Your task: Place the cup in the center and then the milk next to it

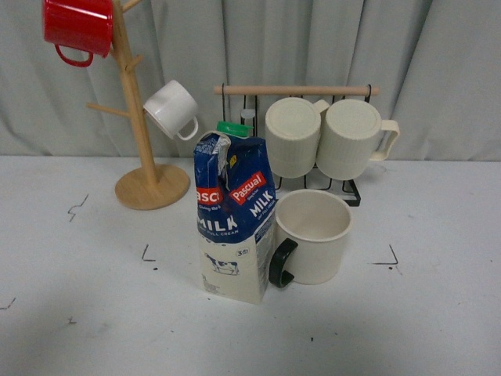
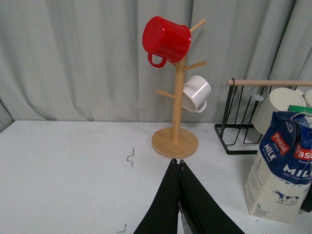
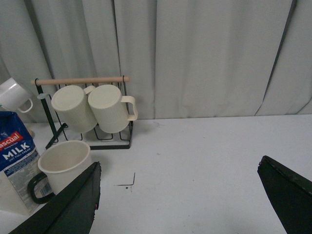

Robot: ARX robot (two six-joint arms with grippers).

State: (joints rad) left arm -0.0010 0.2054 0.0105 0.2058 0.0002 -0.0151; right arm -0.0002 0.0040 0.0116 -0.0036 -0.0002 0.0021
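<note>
We're seeing our left gripper (image 2: 179, 195) at the bottom centre of the left wrist frame, fingers pressed together, holding nothing and touching nothing. Our right gripper (image 3: 180, 195) is sitting wide apart at the bottom of the right wrist frame, one finger lower left, the other lower right, bare table (image 3: 204, 156) between them, nothing held. Neither arm is showing in the front view.

Working outward: in the front frame the cup (image 1: 313, 236) is standing upright just right of centre, mouth up, black handle pointing toward lower left. The milk (image 1: 233, 215) is standing upright immediately to its left, carton side touching or nearly touching the handle; we can't tell which. Both are sitting inside the black corner marks on the table.

Behind them, upper half of the frame: wire rack (image 1: 344, 184) with two ribbed mugs (image 1: 329, 137) hanging on it, and a wooden mug tree (image 1: 145, 168) at upper left carrying a red mug (image 1: 78, 27) and a small white mug (image 1: 172, 110).

Our read: both placements are looking done, cup central, milk beside it, both grippers clear. Nothing is looking left except parking the arms.
</note>
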